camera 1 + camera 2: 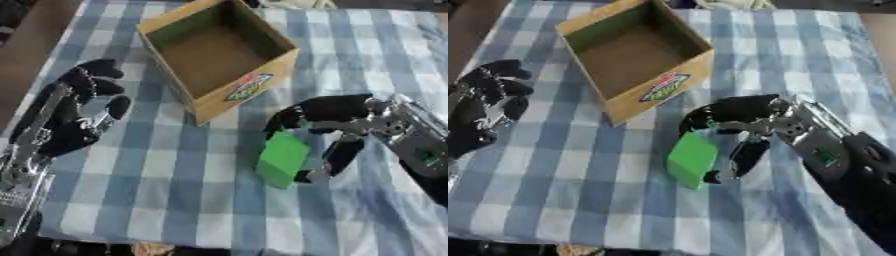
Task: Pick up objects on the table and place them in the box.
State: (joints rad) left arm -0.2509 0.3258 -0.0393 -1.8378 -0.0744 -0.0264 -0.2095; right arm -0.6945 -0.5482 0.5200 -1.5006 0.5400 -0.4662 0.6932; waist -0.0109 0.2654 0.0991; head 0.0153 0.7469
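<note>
- The green block (283, 160) is a plain, bright green solid with flat faces and squared edges, standing slightly tilted on the blue-and-white checked tablecloth (175, 180). Its top face looks lighter than the side facing the camera, and it carries no visible markings.
- It sits in front of the cardboard box (219, 50), near the box's front corner but apart from it, toward the robot's right.
- The right hand (337, 127) comes in from the right and arches over the block. Its fingers (284, 120) curl down behind the block's top edge, and the thumb (337, 157) reaches down at the block's right side, so the block lies between them. Whether the fingertips actually press on the block cannot be told.
- The box is open at the top, tan on the outside with a colourful label (249, 86) on its front wall; its brown inside shows nothing in it.
- The left hand (74, 112) is held above the left of the table, well apart from the block and beside the box, with its fingers loosely curved and spread, gripping nothing.
</note>
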